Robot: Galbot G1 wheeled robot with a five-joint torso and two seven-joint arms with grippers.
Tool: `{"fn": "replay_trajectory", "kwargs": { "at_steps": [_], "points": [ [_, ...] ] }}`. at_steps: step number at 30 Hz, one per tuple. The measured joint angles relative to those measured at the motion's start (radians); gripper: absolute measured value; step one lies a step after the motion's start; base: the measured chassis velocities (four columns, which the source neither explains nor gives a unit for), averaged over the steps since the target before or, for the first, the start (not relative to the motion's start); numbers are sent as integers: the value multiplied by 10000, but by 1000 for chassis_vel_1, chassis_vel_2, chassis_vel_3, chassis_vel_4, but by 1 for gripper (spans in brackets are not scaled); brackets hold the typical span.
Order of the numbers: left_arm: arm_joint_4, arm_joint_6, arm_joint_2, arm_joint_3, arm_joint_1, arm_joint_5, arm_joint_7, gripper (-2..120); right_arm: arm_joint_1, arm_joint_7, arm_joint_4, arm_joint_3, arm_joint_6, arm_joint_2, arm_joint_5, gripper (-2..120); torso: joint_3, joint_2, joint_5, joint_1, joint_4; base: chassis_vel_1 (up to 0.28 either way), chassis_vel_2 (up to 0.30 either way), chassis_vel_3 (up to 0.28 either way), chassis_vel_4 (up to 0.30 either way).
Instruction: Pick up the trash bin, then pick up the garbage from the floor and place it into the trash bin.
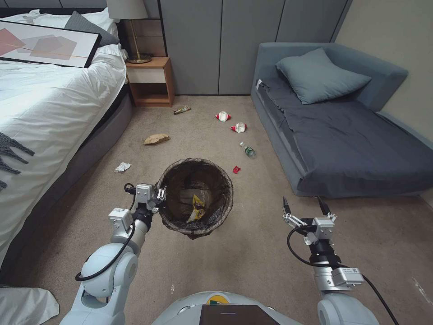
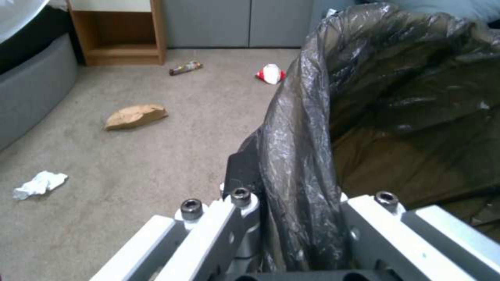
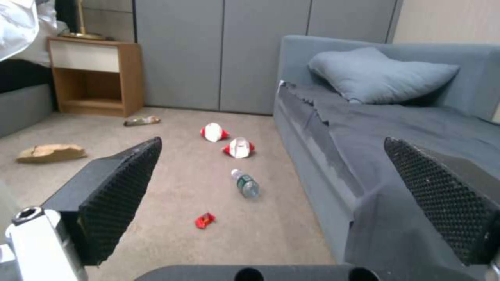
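Observation:
My left gripper [image 1: 158, 195] is shut on the near-left rim of the trash bin [image 1: 195, 196], pinching the dark bag liner [image 2: 302, 156]. A yellow wrapper [image 1: 197, 207] lies inside the bin. My right gripper [image 1: 304, 208] hangs open and empty to the bin's right, above the carpet. Garbage lies on the floor beyond: a red scrap [image 1: 236, 169], a clear bottle [image 1: 248, 150], two crushed red-and-white cups [image 1: 223, 116] [image 1: 238, 127], a dark candy wrapper [image 1: 181, 109] and a brown paper bag [image 1: 156, 139]. The right wrist view shows the bottle [image 3: 246, 183] and scrap [image 3: 204, 220] between the open pads [image 3: 120, 187].
A white crumpled tissue [image 1: 122, 167] lies left of the bin. The bed [image 1: 54, 117] bounds the left side and the grey sofa [image 1: 343, 135] the right. A wooden nightstand [image 1: 151, 81] stands at the back wall. Open carpet stretches between bed and sofa.

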Motion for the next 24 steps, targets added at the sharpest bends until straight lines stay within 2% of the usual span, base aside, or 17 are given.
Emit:
{"fn": "replay_trajectory", "kwargs": {
  "at_steps": [14,17,24],
  "points": [
    [16,-7,4,20,-19,-16,-100,7,50,164,1,20,-223,15,18,100,0,0,0,0,0,0,0,0,0],
    [37,173,-16,-90,-30,-58,-247,7,67,209,51,72,-308,13,8,100,0,0,0,0,0,0,0,0,0],
    [83,333,10,-465,-11,-124,-145,7,91,222,71,137,-353,43,6,100,0,0,0,0,1,0,0,0,0]
  ]
}}
